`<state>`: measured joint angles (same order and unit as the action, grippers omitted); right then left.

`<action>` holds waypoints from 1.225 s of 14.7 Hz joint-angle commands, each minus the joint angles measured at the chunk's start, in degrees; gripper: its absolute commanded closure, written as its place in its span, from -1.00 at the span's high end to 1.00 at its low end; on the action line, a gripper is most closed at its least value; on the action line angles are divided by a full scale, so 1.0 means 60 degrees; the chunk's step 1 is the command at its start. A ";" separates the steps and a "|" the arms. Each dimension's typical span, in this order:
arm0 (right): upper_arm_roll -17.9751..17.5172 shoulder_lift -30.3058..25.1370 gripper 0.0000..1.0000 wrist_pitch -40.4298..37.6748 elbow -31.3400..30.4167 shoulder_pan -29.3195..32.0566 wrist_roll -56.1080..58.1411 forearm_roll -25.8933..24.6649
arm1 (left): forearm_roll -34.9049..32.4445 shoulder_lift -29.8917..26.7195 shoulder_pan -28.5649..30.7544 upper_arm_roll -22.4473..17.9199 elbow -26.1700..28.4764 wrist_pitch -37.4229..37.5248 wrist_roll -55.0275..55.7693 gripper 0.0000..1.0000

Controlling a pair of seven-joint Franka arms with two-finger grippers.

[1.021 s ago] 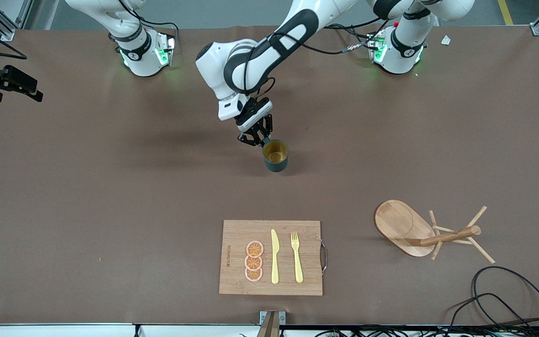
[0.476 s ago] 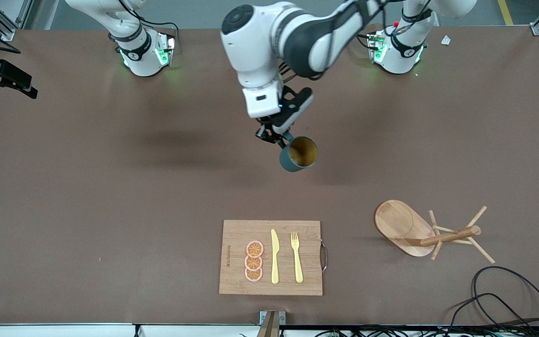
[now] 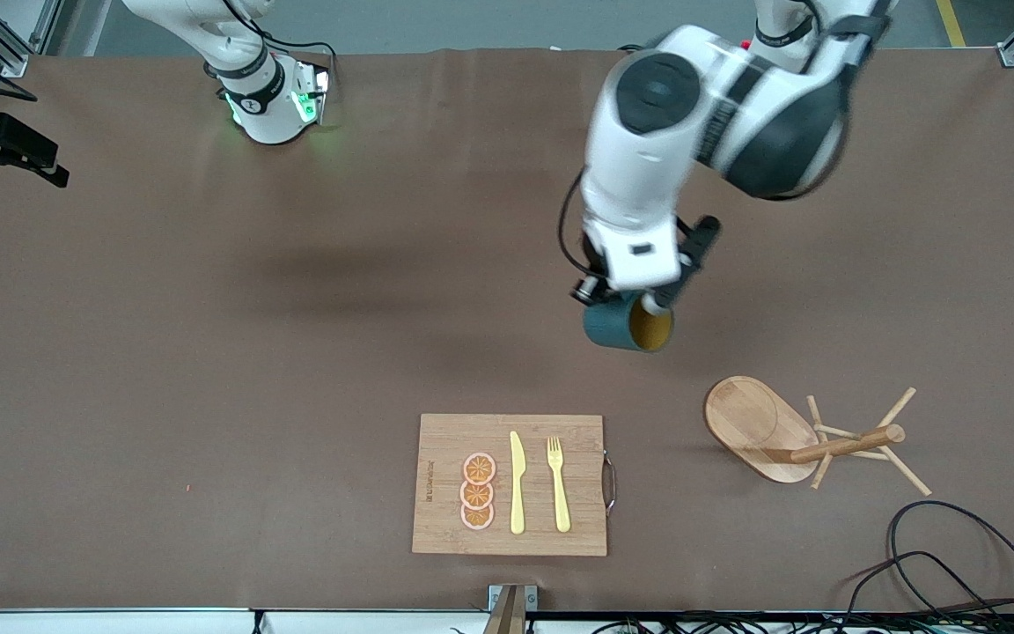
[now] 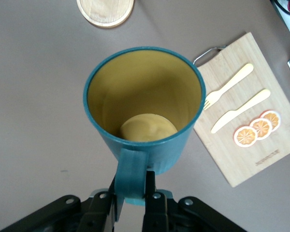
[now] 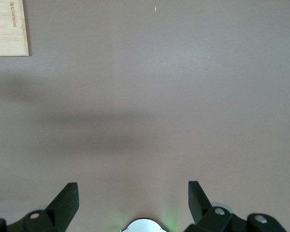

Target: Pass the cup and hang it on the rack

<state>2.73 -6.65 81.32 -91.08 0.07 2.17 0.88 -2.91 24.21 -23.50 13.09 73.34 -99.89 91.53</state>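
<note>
The dark teal cup (image 3: 628,326) with a yellowish-brown inside hangs in the air, tipped on its side. My left gripper (image 3: 639,299) is shut on its handle and holds it over bare table, a little short of the rack. In the left wrist view the cup (image 4: 145,96) fills the middle and the gripper (image 4: 133,176) pinches the handle. The bamboo rack (image 3: 789,436) stands toward the left arm's end of the table; its oval base (image 4: 105,10) shows in the left wrist view. My right gripper (image 5: 133,188) is open and empty, waiting at the right arm's end (image 3: 49,172).
A wooden cutting board (image 3: 507,484) with orange slices, a yellow knife and a yellow fork lies near the front edge; it also shows in the left wrist view (image 4: 241,140) and the right wrist view (image 5: 8,29). Black cables (image 3: 956,563) lie near the rack.
My left gripper has lifted the cup off the table, tipped it onto its side and carried it toward the rack. The right gripper has barely moved.
</note>
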 commanded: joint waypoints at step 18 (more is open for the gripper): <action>0.0000 0.0142 1.00 -0.0385 0.0238 -0.0172 0.0269 -0.0219 | 0.8820 0.1297 0.5645 0.0001 -0.0124 -0.0138 -0.4035 -0.99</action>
<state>2.52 -6.14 79.94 -90.40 -0.52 3.85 0.33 48.20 31.35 9.26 12.60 72.91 -100.66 67.63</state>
